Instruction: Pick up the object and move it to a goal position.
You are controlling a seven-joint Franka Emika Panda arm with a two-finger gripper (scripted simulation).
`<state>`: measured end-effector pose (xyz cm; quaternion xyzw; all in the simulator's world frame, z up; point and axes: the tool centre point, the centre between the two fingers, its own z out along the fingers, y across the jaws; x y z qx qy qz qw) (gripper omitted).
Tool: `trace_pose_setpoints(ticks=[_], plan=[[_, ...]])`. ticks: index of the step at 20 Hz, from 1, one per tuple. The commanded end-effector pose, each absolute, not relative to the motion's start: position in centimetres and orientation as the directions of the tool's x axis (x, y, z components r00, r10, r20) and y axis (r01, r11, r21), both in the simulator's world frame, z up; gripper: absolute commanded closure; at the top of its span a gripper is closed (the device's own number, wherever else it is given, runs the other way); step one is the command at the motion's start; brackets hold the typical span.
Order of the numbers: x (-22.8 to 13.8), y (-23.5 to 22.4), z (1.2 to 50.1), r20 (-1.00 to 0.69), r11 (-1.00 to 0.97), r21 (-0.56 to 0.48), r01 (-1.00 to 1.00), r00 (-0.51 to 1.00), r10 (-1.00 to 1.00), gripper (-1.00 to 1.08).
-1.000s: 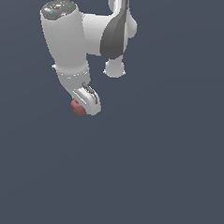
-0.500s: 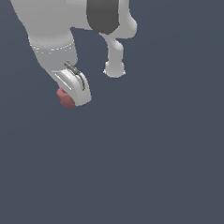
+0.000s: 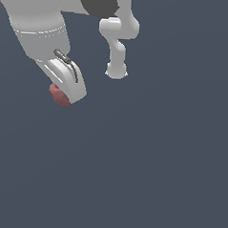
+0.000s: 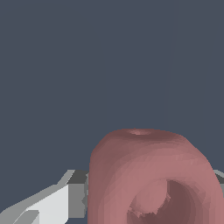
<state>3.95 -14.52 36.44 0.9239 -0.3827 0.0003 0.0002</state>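
You are looking at a smooth, glossy white arm (image 3: 40,25) of rounded, tube-like segments, with a dark grey patch near the exterior view's upper edge and a thin dark strip running down the white hand. The gripper (image 3: 64,96) sits at the exterior view's left, tilted downward, and you can see the object (image 3: 58,95) peeking out from under it as a dull red-pink rounded lump, touching the hand's lower end. In the wrist view the object (image 4: 153,175) fills much of the frame: matte, faceted in its shading, rounded like a ball with a small dimple on one end and a deep hollow in the face turned to the camera, so it reads more like a cored fruit than a plain sphere. A white and grey finger (image 4: 57,201) presses against one of its sides, and a sliver of another shows at the opposite side, so the fingers are closed around it, holding it. Everything behind is a flat, even slate-blue surface (image 3: 156,161) without texture. You will find no readable writing, labels or marks anywhere.
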Motion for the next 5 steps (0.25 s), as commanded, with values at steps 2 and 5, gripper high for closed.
trace_pose_setpoints(ticks=[2,5], plan=[[4.18,-14.63,36.88,0.0,-0.707,0.0,-0.707,0.707,-0.707,1.08],[4.24,-14.65,36.95,0.0,-0.707,0.0,-0.707,0.707,-0.707,1.08]])
